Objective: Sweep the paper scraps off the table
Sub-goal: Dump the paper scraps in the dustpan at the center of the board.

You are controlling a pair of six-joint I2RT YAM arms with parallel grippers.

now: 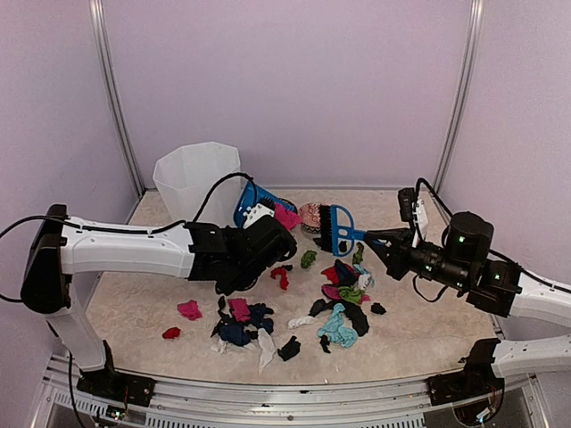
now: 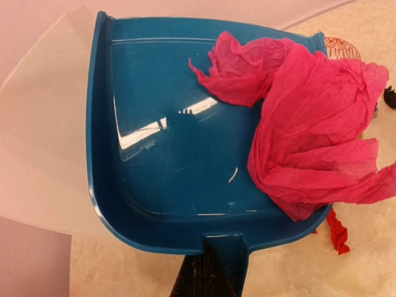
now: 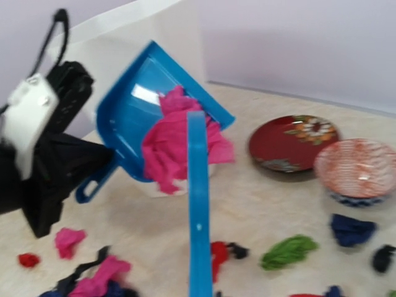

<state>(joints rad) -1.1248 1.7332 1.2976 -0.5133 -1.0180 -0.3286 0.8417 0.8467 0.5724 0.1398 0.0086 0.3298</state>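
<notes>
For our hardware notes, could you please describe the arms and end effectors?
Both arms are smooth white tubes joined by black housings. The left arm has a black shoulder block, and a thin black cable loops to the black left end effector, which carries a small white camera mount. The right arm shows green lights near its wrist; the right end effector is black too.

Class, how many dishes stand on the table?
2. A dark red plate sits toward the back wall; a red-and-white patterned bowl stands just right of it in the right wrist view. Others may be hidden.
</notes>
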